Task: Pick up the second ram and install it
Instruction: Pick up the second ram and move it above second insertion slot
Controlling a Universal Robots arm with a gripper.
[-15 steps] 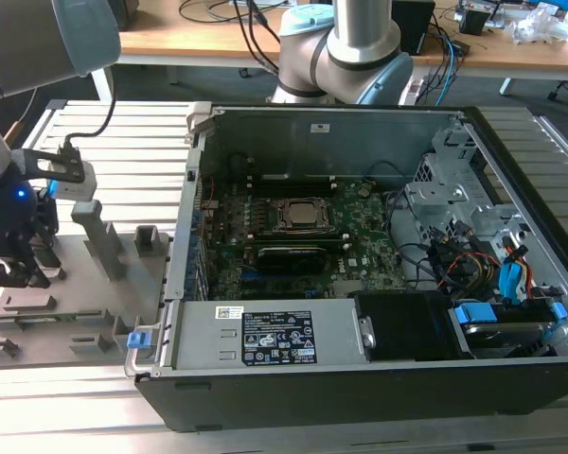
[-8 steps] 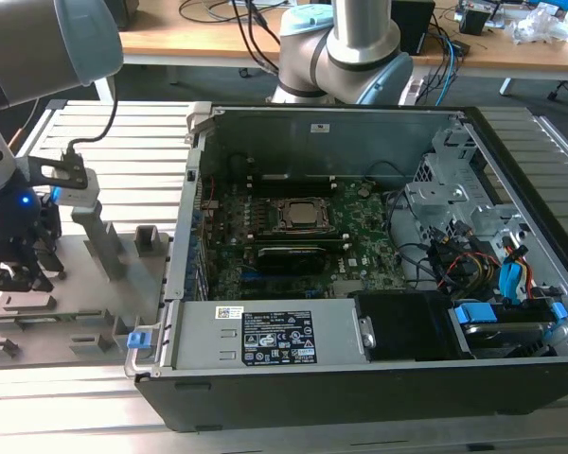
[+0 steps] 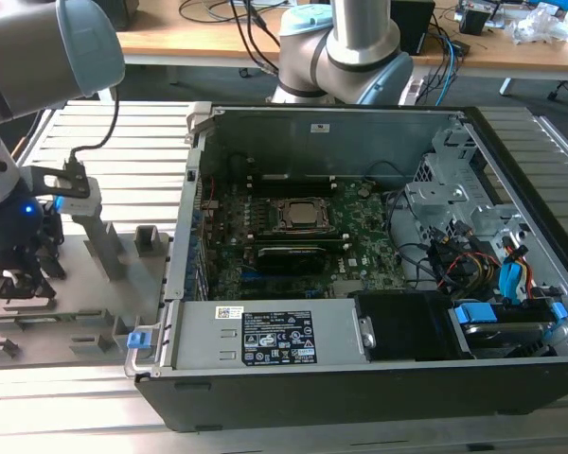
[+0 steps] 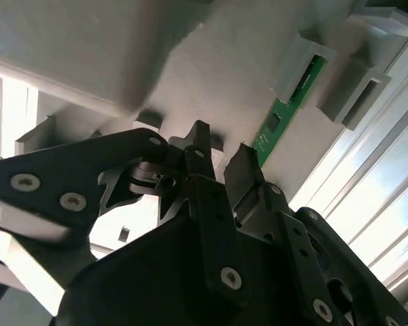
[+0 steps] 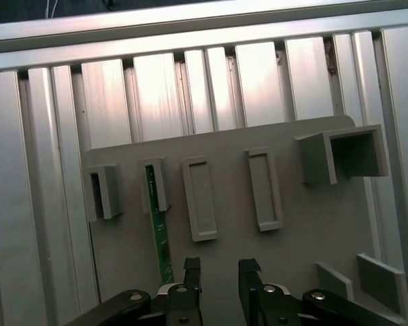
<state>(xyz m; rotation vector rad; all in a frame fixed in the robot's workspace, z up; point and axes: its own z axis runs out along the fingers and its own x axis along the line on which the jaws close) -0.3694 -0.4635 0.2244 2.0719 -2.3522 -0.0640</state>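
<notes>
The second ram (image 5: 161, 234), a thin flat green board, stands on edge in a slot of the matte grey plastic tray (image 5: 313, 224). It sits just outside the gap of the black metal gripper (image 5: 219, 268), close beside one finger (image 5: 192, 273) rather than between the pair, which are spread apart and grasp nothing. In the exterior view the gripper hangs low over the tray on the ribbed aluminium table (image 3: 123, 151), at nine o'clock from the open computer case (image 3: 360, 397), with blocky grey posts (image 3: 102, 236) standing near it.

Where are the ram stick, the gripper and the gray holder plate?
ram stick (image 5: 159, 227), first wrist view, middle of green board.
gripper (image 5: 219, 267), first wrist view, midway between fingertips.
gray holder plate (image 5: 313, 224), first wrist view, bare flat surface.
</notes>
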